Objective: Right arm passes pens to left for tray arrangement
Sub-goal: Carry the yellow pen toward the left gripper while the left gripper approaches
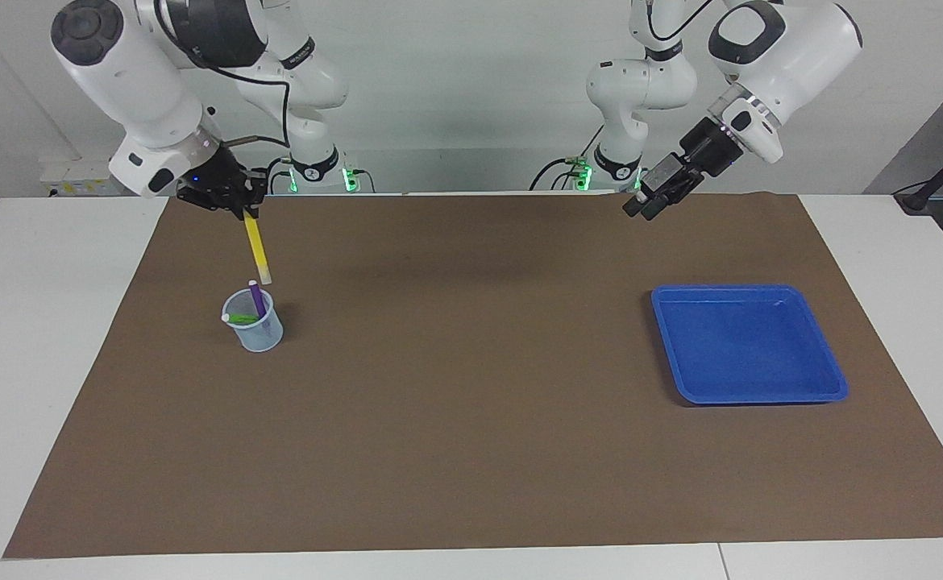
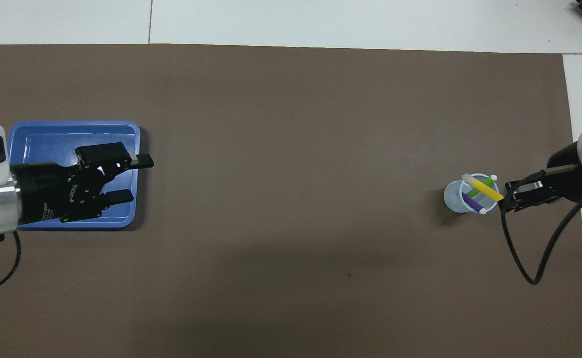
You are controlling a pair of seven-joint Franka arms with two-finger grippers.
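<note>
Pen, yellow [image 1: 257, 248], hangs from right tool [image 1: 244, 211], which is clamped shut on its upper end; pen tilts a bit, pale lower tip just clear of the cup rim, up in the air over the translucent cup [image 1: 255, 324]. In overhead view the yellow pen [image 2: 481, 187] lies across the cup [image 2: 454, 198] w/ right tool [image 2: 511, 201] at its end. Purple pen [image 1: 256, 298] and green pen [image 1: 240, 319] sit in the cup, purple leaning up above the rim, green lying low across the opening. Cup stands on brown mat [image 1: 471, 419] toward right arm's end of the surface. Blue tray [image 1: 832, 379] rests on the mat toward left arm's end, well apart from the cup. Left tool [image 1: 647, 200] is raised, fingers spread apart, gripping nothing; from overhead left tool [image 2: 134, 178] sits over the tray's [image 2: 67, 128] edge.
</note>
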